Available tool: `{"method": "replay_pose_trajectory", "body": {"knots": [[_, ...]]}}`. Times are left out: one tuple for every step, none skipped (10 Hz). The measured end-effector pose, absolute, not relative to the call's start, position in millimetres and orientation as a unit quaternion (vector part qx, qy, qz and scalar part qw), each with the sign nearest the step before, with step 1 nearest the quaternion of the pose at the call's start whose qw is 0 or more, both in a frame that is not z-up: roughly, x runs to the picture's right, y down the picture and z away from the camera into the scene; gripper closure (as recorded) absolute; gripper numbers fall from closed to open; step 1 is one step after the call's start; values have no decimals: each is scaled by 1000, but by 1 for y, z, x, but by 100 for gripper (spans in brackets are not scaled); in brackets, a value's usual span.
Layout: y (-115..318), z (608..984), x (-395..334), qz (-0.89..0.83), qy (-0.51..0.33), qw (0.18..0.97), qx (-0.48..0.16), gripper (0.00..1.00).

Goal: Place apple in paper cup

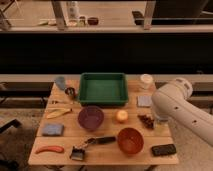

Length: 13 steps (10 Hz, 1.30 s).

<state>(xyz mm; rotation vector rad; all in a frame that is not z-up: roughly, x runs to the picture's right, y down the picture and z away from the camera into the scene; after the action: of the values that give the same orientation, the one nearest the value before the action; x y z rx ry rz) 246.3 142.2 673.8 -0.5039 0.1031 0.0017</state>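
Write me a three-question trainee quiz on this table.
1. True or false: the apple already sits inside the paper cup.
2. In the view, which lies just left of the apple? A) purple bowl B) green tray C) banana
3. Fill in: the gripper, below the white arm, is at the table's ____ edge.
Key: 1 false, the apple lies on the table and the cup stands apart, near the far right corner. 2 A. 3 right.
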Motion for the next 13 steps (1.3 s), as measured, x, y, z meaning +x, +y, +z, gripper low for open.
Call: {"method": "replay_pose_trajectory", "body": {"knots": [[143,674,246,0,50,967,-250,20],[145,673,241,-1,47,967,-251,20],[148,673,234,-2,42,966,-254,20],[152,673,217,-4,35,966,-258,20],[153,674,203,-6,31,965,-259,20],[154,674,200,-7,29,965,-260,20],[156,674,197,-10,25,964,-263,20],[157,675,195,-14,22,964,-265,20],[159,675,191,-18,18,963,-267,20],[161,675,186,-18,17,963,-269,20],[164,676,175,-18,13,962,-272,20],[166,677,164,-18,10,961,-276,20],[166,678,156,-20,7,961,-277,20]]}}
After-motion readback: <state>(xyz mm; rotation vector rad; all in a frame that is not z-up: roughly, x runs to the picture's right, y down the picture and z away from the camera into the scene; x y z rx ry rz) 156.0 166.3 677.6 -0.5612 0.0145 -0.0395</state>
